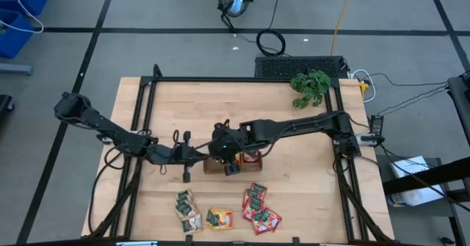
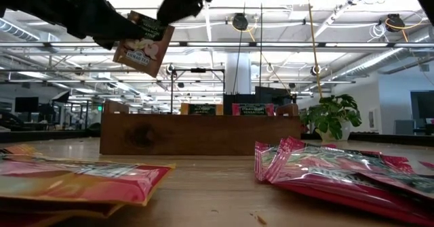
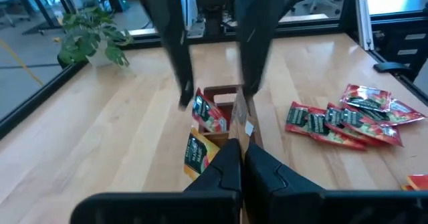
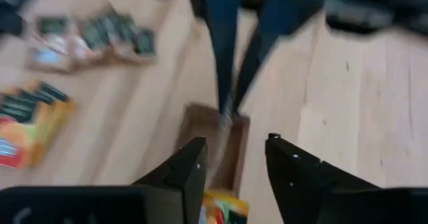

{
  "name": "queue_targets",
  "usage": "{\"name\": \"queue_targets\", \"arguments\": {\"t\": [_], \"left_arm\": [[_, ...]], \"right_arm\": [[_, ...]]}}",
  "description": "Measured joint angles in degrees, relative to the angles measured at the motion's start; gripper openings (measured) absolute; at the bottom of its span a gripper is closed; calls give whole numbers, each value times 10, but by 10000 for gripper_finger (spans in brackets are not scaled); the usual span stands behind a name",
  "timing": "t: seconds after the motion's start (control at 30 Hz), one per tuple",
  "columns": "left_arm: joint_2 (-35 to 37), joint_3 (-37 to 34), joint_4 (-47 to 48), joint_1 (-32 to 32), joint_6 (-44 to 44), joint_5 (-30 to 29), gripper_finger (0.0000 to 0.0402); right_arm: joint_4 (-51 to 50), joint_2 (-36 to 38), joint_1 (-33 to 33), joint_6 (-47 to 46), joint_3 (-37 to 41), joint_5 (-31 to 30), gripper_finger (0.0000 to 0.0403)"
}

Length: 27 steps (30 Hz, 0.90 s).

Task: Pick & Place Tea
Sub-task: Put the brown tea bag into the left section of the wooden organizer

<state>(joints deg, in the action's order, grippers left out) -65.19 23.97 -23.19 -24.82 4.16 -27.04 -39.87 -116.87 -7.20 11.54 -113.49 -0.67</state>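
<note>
The left hand (image 3: 239,147) is pinched fully shut on a sachet (image 2: 144,47). It holds the sachet by its upper edge in the air, above the end of the tray (image 1: 213,167) that shows at 9 o'clock in the high view. In the low view the sachet hangs tilted, clear of the surface (image 1: 308,172), with a dark band at its top and a pale picture below. In the left wrist view it shows only edge-on, as a thin strip rising from between the closed fingers.

The right hand (image 4: 234,150) is just beside the left one over the same end of the tray. Its fingers stand apart with nothing between them.

The tray lies at the centre of the surface. A red sachet (image 3: 210,114) and an orange sachet (image 3: 197,154) stand upright in it, and the high view shows more red in its compartment at 3 o'clock.

The other tea lies loose at 6 o'clock from the tray, near the surface's edge:
- the green pile (image 1: 187,209) is at about 7 o'clock
- the orange pile (image 1: 219,218) is at 6 o'clock
- the red pile (image 1: 261,209) is at about 5 o'clock

A plant (image 1: 311,87) stands at 1 o'clock, well apart from the tray, near the far corner.
</note>
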Motion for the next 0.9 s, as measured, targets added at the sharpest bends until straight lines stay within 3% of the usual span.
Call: {"name": "queue_targets", "arguments": {"t": [0.13, 0.27, 0.4, 0.53, 0.67, 0.9], "left_arm": [[0, 0, 0, -1, -6, -5, 1], [2, 0, -8, -1, -14, -5, 1], [4, 0, -15, -1, -31, -9, 1], [4, 0, -41, -1, -52, -15, 1], [4, 0, -70, -1, -64, -20, 1], [2, 0, -77, 8, -69, -37, 1]], "right_arm": [[131, 59, 6, 6, 98, 56, 154], [340, 164, 24, 10, 300, 68, 149], [668, 244, 44, -32, 522, 91, 139], [947, 255, 37, -44, 654, 104, 135], [1023, 225, 31, -77, 694, 38, 135], [1013, 139, 21, -89, 614, 40, 132]]}}
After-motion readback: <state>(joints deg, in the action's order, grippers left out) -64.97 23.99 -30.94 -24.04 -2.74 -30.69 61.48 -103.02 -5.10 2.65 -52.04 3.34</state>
